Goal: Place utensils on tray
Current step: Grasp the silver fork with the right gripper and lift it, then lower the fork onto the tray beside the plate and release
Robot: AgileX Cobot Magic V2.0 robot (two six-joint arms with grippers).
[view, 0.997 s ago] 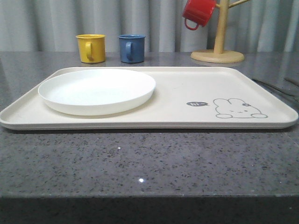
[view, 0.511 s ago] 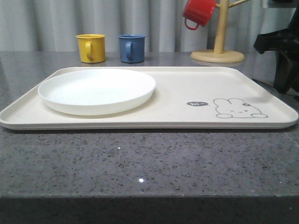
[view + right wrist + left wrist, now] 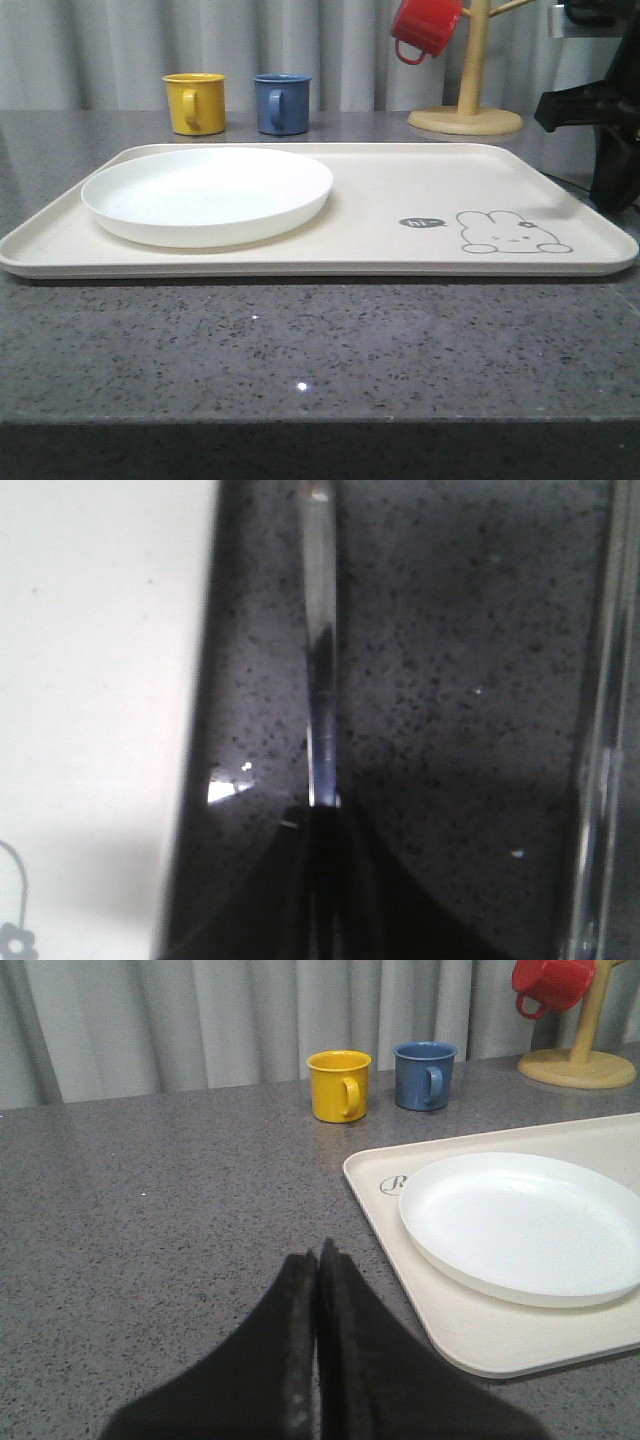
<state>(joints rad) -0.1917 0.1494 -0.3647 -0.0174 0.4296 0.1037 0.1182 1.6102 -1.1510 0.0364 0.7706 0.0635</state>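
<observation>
Since a moment ago the right claw [image 3: 322, 825] has dropped beside the tray [image 3: 400, 170], pinched shut on a slim metal utensil [image 3: 320, 660] lying on the worktop [image 3: 450, 680]; lift comes next

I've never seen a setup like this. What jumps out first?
A big cream tray lies across the grey counter, with a white plate on its left part and a rabbit drawing near its right end. Behind stand a yellow mug and a blue mug, with a red mug hanging on a wooden stand.
</observation>
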